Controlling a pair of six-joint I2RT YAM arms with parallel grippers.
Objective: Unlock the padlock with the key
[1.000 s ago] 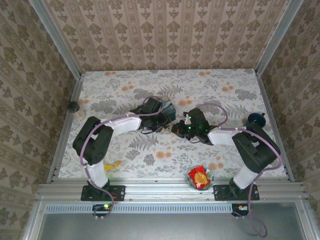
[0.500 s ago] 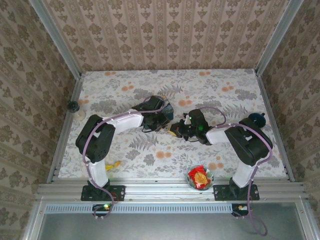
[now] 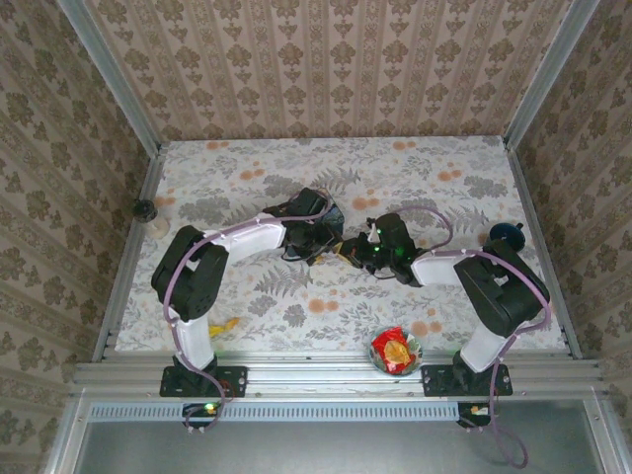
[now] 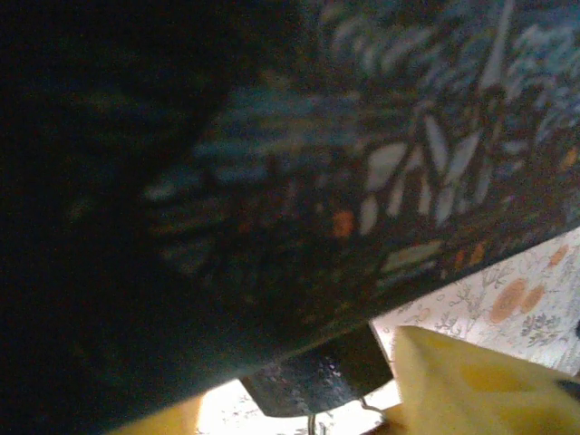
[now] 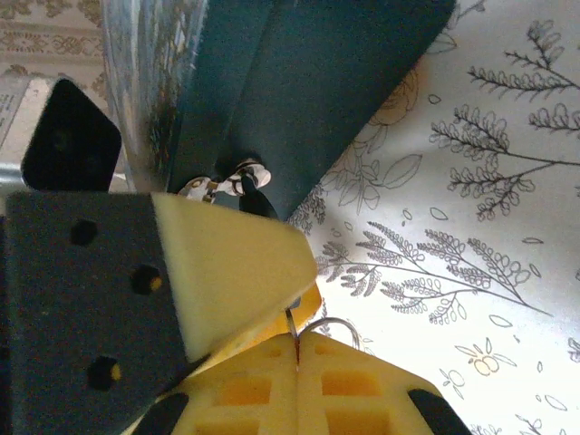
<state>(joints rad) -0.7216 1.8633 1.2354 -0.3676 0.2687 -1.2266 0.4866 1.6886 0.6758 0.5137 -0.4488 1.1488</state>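
The padlock (image 4: pixel 317 379), a small black square body with thin silver wire under it, hangs below the dark blue painted tin (image 4: pixel 299 181). My left gripper (image 4: pixel 299 399) stands open around it, with a yellow finger (image 4: pixel 471 381) on the right and light showing on both sides of the lock. In the top view this gripper (image 3: pixel 323 240) is at the tin (image 3: pixel 331 211). My right gripper (image 5: pixel 297 349) is shut on the key (image 5: pixel 290 324), a thin metal blade with a wire ring, just below the left finger (image 5: pixel 227 263). From above, the right gripper (image 3: pixel 349 252) almost touches the left one.
A small bowl with a red wrapped item (image 3: pixel 395 351) sits at the near edge. A dark blue round object (image 3: pixel 506 235) lies at the right, a black knob (image 3: pixel 145 208) and a white cup (image 3: pixel 158 227) at the left, and a yellow scrap (image 3: pixel 225 324) near the left base.
The left gripper's jaws have spread apart around the padlock. The right gripper has hardly moved, still holding the key.
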